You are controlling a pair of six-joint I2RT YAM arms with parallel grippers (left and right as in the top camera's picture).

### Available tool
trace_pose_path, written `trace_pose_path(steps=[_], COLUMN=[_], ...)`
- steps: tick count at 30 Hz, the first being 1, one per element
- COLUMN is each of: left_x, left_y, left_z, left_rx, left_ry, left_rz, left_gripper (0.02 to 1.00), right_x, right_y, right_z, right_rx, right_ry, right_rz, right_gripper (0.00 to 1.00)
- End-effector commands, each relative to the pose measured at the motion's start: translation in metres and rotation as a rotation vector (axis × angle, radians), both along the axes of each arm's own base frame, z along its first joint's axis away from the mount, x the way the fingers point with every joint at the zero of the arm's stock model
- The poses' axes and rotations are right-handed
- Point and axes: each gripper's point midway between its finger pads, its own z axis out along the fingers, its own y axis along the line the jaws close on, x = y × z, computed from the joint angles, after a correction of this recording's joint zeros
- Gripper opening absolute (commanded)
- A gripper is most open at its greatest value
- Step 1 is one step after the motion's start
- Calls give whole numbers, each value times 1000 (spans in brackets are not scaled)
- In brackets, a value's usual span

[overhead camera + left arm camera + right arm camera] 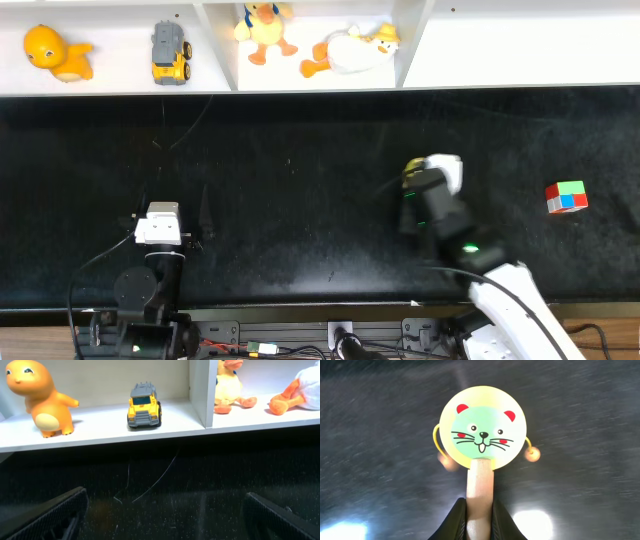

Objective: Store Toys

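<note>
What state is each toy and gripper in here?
Orange dinosaur: upright, left compartment of the shelf.
Toy truck: on its wheels, same compartment.
Yellow duck plush: sitting upright, middle compartment.
White duck plush: lying down beside it.
Colour cube: resting on the table, untouched.
Rattle drum: held by its handle.
Right gripper: shut on the drum's handle.
Left gripper: open, empty.

- There was one orange dinosaur figure [55, 52].
- There was one toy truck [171, 52].
- There were two plush toys: a yellow duck [265, 28] and a white duck [352, 50].
- There was one coloured cube [566, 197].
- There was one cat-faced rattle drum [483, 435].
</note>
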Motion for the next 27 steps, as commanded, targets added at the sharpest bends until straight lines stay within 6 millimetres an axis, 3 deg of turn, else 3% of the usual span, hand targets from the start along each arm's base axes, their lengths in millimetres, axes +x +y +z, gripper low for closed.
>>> trace_pose_path(steps=[1, 4, 7, 16, 22, 27], left_x=[0, 0, 0, 0, 0, 0], left_y=[-2, -2, -2, -2, -2, -2], left_z=[0, 0, 1, 1, 1, 1], left_rx=[17, 18, 17, 18, 18, 18], left_ry=[-7, -7, -8, -8, -8, -8], left_rz=[-11, -11, -11, -11, -11, -11], left_gripper=[998, 998, 998, 998, 998, 996], right_x=[12, 33, 53, 99, 144, 181], right_y=[-28, -62, -76, -76, -70, -60], right_z=[11, 17, 27, 45, 58, 57], right_rx=[36, 43, 66, -58, -105, -126], right_ry=[-27, -88, -150, -143, -152, -144], right_rz=[118, 38, 31, 179, 257, 306], right_gripper=[45, 45, 42, 40, 40, 42])
